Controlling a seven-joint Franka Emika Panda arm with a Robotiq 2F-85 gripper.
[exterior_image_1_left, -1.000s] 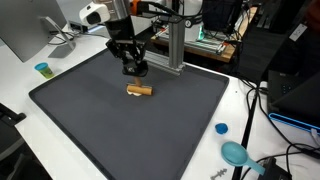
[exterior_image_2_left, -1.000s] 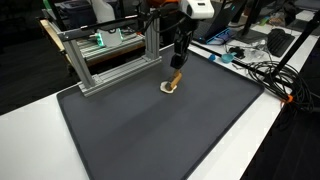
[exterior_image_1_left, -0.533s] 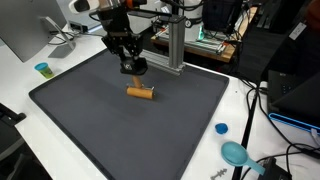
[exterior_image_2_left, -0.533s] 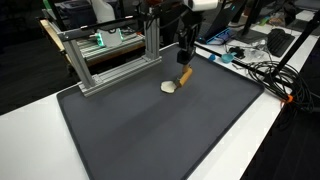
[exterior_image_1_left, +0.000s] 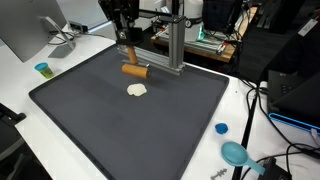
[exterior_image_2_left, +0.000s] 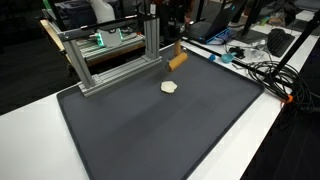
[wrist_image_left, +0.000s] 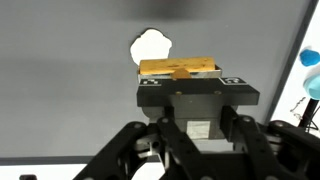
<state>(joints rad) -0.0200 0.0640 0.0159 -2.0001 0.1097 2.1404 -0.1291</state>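
A short wooden roller (exterior_image_1_left: 135, 70) hangs in the air above the dark mat (exterior_image_1_left: 130, 130), with my gripper shut on its handle. In the wrist view the roller (wrist_image_left: 180, 68) lies crosswise just past my gripper (wrist_image_left: 182, 77). Below it a small flat white piece (exterior_image_1_left: 137, 90) rests alone on the mat. In both exterior views the roller (exterior_image_2_left: 177, 60) is well above the white piece (exterior_image_2_left: 170, 87), which shows in the wrist view beyond the roller (wrist_image_left: 152, 45). The arm runs out of the top of both exterior views.
An aluminium frame (exterior_image_1_left: 175, 45) stands at the mat's far edge, close behind the gripper (exterior_image_2_left: 110, 55). A small blue cup (exterior_image_1_left: 42, 69), a blue cap (exterior_image_1_left: 221, 128) and a teal round object (exterior_image_1_left: 236, 153) sit on the white table. Cables (exterior_image_2_left: 270, 72) lie beside the mat.
The gripper has risen and moved towards the frame with the wooden roller. The roller has left the white piece, which stays on the mat.
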